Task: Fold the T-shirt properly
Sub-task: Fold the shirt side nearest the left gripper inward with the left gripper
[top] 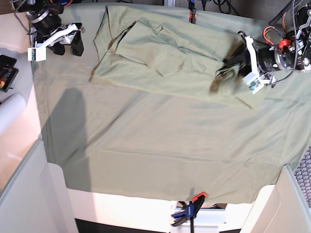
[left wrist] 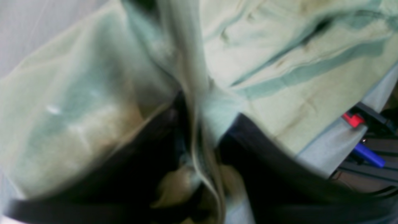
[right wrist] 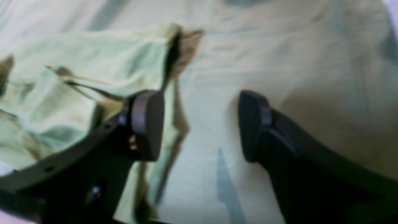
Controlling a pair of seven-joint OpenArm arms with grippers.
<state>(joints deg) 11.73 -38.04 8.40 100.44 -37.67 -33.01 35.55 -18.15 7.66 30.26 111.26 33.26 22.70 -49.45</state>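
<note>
The pale green T-shirt (top: 160,53) lies partly folded at the far middle of the table, with one sleeve laid over its body. My left gripper (top: 226,69) is at the shirt's right edge. In the blurred left wrist view its jaws (left wrist: 206,124) stand apart, and a bunched fold of the T-shirt (left wrist: 279,77) still runs between them. My right gripper (top: 68,46) hovers open over the far left corner, apart from the shirt. In the right wrist view its fingers (right wrist: 200,124) hold nothing, and the T-shirt's edge (right wrist: 77,62) lies just left of them.
A duller grey-green table cloth (top: 160,155) covers the table. A clamp (top: 192,208) pins it at the front edge and another clamp (top: 192,14) at the back. A red and blue clamp (left wrist: 360,137) shows past the cloth's edge. A white roll (top: 9,114) lies off the table's left side.
</note>
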